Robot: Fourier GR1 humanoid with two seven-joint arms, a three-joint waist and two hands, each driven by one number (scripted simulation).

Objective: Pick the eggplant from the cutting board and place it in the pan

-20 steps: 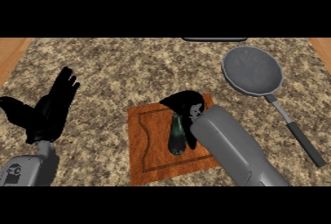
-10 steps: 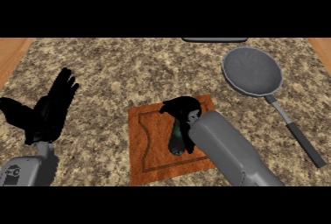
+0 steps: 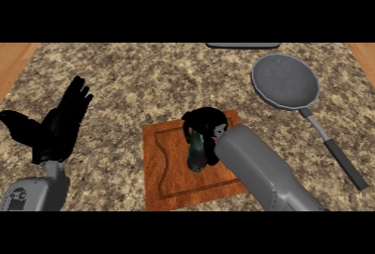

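Note:
The eggplant (image 3: 196,155), dark and long, lies upright in the picture on the wooden cutting board (image 3: 167,178) at the counter's middle. My right hand (image 3: 205,122) sits over the eggplant's far end with its fingers curled round it; the grey forearm hides the board's right part. The grey round pan (image 3: 285,80) lies at the upper right, apart from the board, its dark handle (image 3: 343,162) pointing toward the lower right. My left hand (image 3: 61,125) rests open at the left, fingers up, holding nothing.
A dark flat object (image 3: 242,45) shows at the counter's far edge. The speckled stone counter (image 3: 147,79) is bordered by wood strips at the far left and right corners.
My right forearm and hand have shifted slightly left and lower, closing over the eggplant's far end. The eggplant has shifted slightly up and left; the pan and the left hand have stayed where they were.

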